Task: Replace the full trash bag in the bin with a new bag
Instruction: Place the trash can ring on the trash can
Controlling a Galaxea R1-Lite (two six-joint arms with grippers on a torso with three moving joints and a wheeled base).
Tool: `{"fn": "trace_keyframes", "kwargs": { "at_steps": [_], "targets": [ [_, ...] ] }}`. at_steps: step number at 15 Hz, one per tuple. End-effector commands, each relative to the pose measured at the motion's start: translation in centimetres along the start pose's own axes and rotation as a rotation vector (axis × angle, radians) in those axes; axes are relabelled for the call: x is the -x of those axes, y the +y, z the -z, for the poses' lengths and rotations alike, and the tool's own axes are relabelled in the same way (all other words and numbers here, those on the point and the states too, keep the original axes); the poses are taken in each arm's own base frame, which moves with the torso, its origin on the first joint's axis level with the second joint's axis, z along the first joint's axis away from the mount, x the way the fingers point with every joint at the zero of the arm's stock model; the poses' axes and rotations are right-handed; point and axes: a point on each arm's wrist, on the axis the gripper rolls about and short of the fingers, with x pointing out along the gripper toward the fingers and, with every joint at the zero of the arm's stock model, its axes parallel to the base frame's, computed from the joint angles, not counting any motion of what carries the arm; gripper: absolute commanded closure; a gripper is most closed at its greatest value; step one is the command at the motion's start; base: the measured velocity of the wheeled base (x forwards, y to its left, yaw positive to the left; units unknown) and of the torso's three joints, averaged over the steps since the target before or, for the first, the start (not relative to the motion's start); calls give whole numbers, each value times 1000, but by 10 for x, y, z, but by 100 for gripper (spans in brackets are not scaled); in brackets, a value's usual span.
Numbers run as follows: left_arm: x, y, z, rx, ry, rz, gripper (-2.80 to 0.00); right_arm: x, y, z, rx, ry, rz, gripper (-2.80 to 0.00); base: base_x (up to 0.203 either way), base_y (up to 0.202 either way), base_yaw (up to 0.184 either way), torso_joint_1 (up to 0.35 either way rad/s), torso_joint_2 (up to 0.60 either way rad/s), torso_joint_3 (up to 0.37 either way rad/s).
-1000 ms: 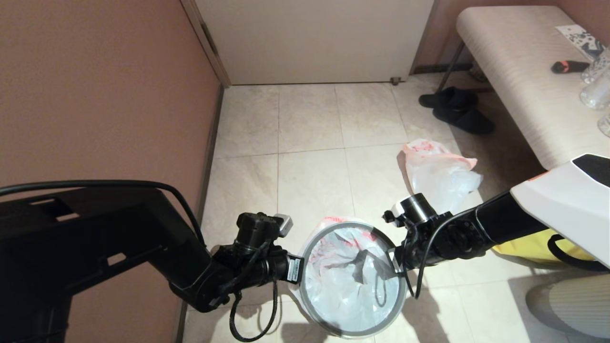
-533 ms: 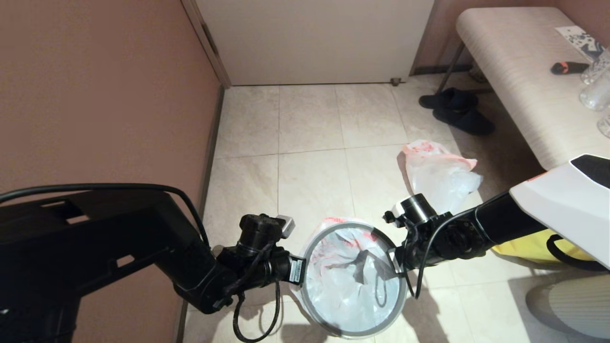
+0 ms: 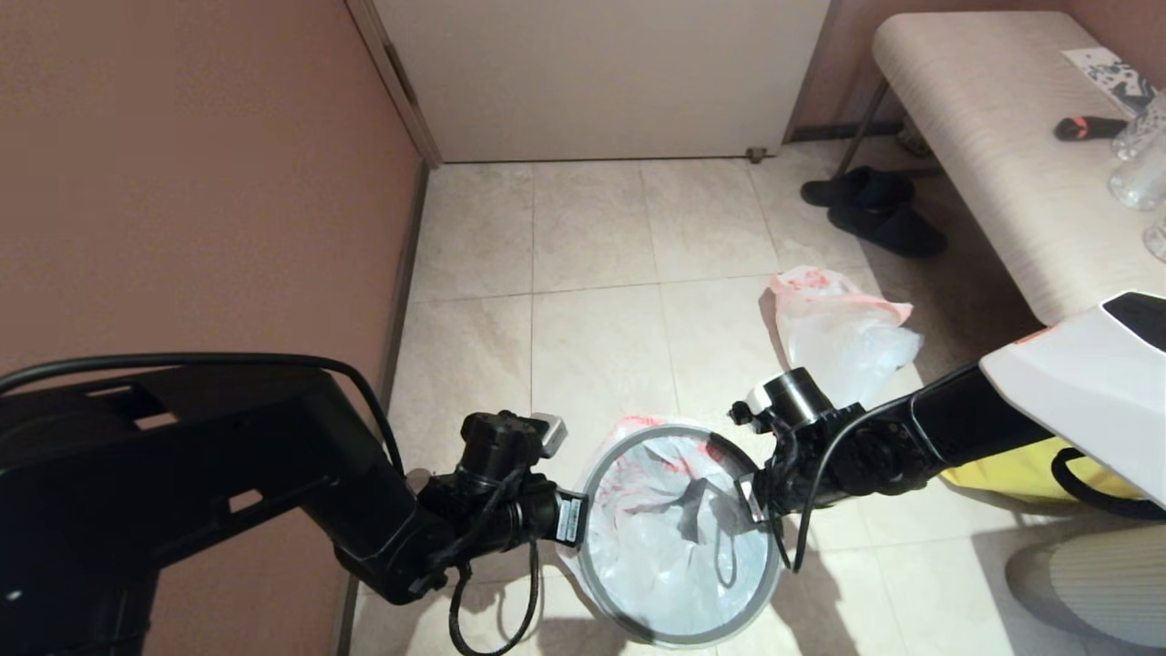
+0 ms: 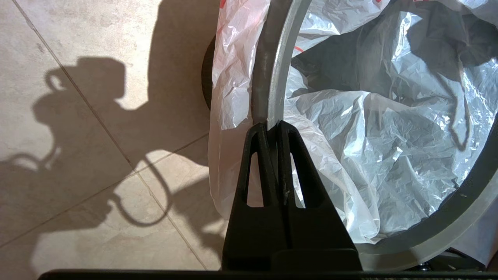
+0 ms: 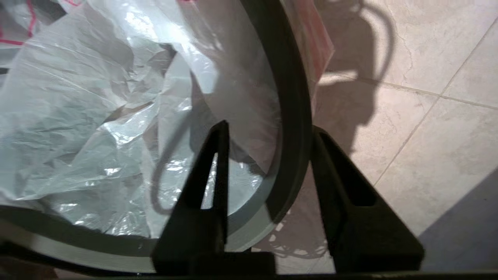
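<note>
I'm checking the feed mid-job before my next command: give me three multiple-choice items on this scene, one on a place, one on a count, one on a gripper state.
1. Where is the new bag?
A. on the bench
B. lining the bin under the hoop
C. by the door

2. How many white bags are visible?
A. one
B. two
C. three

3. How is the right gripper at the hoop?
A. open, straddling it
B. shut on it
C. away from it

Answers: 1 B, its edge drapes over the bin's side; 2 B, another bag lies on the floor; 3 A, gaps show beside the hoop.
</note>
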Motion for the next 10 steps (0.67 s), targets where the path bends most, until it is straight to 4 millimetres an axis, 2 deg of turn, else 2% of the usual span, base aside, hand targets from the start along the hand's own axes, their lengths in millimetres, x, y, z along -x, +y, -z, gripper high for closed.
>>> {"fn": "trace_keyframes", "kwargs": {
  "at_steps": [1, 5, 10],
  "targets": [
    [2, 0, -1, 1, -6, -4, 0, 16, 0, -6, -6, -37, -3, -280, 0, 0, 0, 0, 0, 0],
    [13, -1, -7, -2, -31, -14, 0, 44, -3, -9, -3, -40, -4, -280, 0, 0, 0, 0, 0, 0],
    [42, -6, -32, -8, -137, -37, 0, 79, -8, -4, -7, -77, -8, -280, 0, 0, 0, 0, 0, 0]
  ]
}}
